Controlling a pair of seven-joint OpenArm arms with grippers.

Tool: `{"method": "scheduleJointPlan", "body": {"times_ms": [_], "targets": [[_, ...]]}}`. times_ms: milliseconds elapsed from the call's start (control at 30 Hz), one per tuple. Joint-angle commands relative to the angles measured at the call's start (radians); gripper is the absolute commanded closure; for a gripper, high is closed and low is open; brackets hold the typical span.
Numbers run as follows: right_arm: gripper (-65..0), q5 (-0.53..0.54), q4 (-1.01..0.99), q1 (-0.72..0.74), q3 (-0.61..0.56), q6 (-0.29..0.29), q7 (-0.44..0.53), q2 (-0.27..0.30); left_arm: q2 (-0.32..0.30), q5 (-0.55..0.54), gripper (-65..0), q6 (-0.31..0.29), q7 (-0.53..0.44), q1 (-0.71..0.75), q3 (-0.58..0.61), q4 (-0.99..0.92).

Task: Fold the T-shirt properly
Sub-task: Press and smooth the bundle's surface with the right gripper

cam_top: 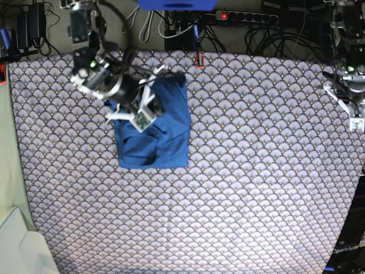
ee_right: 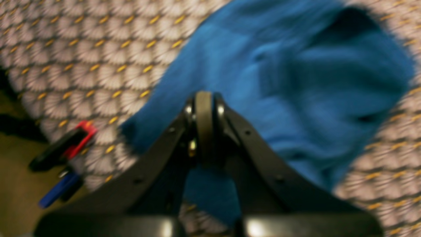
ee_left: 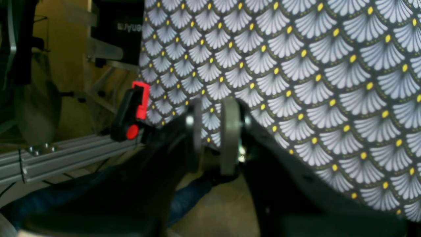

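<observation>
The T-shirt (cam_top: 157, 134) is a plain medium-blue bundle folded into a rough rectangle, lying on the left half of the scallop-patterned tablecloth (cam_top: 256, 171). My right gripper (cam_top: 140, 113) hangs over the shirt's upper left part. In the blurred right wrist view its jaws (ee_right: 204, 125) look pressed together, with the blue shirt (ee_right: 296, 82) spread behind and below them; I see no cloth between them. My left gripper (cam_top: 352, 111) is at the table's right edge, far from the shirt. In the left wrist view it (ee_left: 212, 135) shows a narrow gap and holds nothing.
A red clamp (ee_left: 138, 105) grips the cloth at the table's edge beside an aluminium rail (ee_left: 65, 158). Another red clamp (ee_right: 77, 140) and a blue one (ee_right: 59, 189) sit at the edge near the right gripper. Cables and a power strip (cam_top: 228, 17) lie behind the table.
</observation>
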Motion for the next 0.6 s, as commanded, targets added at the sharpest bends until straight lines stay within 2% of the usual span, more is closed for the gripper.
{"method": "scheduleJointPlan", "body": {"times_ms": [0, 200, 467, 567], "targets": [[0.0, 0.016, 0.024, 0.023, 0.001, 0.002, 0.023, -0.001, -0.016, 0.011, -10.0, 0.003, -0.011, -0.007, -0.005, 0.017], [0.0, 0.016, -0.027, 0.117, 0.0, 0.002, 0.022, -0.001, -0.016, 0.011, -10.0, 0.003, -0.011, -0.001, -0.005, 0.019], [0.0, 0.018, -0.251, 0.268, -0.002, 0.003, 0.033, -0.007, -0.019, 0.013, -10.0, 0.003, 0.0, 0.015, -0.009, 0.034], [0.0, 0.018, -0.32, 0.301, -0.002, 0.003, 0.066, -0.007, -0.02, 0.013, -10.0, 0.003, 0.0, 0.031, -0.009, 0.054]]}}
